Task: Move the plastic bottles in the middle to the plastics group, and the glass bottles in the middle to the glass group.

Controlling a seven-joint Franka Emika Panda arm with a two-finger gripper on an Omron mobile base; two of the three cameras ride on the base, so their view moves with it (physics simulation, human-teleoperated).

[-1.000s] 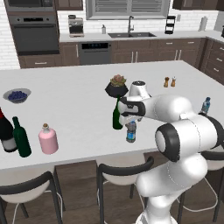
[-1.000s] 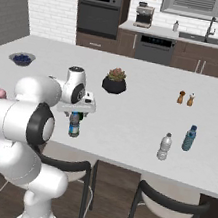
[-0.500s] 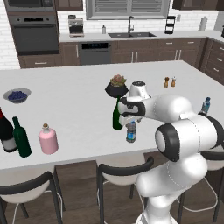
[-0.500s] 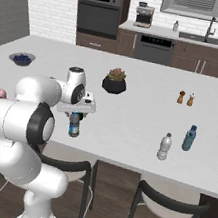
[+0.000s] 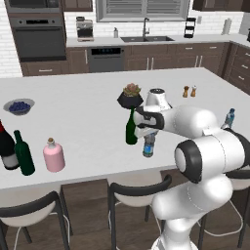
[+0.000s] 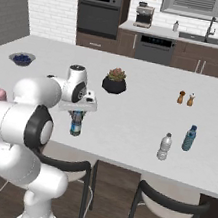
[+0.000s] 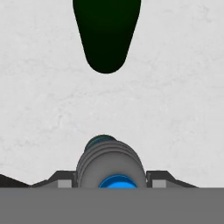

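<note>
Tool (image 7: 112, 183) straddles the blue-capped water bottle (image 5: 149, 145) from above, fingers (image 7: 65, 179) beside it, gripping it. Bottle is held slightly tilted just above the desk (image 5: 88, 117) near the slim green wine bottle (image 5: 131, 129).

1. Three dark glass wine bottles: slim green one (image 5: 131, 128) just beside the black potted succulent (image 5: 130, 96), two (image 5: 23, 153) far left of it.
2. One squat pink corked bottle (image 5: 53, 155).
3. Three small clear plastic water bottles (image 6: 165, 146), two right of the succulent.
4. Two small brown shakers (image 6: 185, 98).
5. One bowl of blueberries (image 5: 19, 106).
</note>
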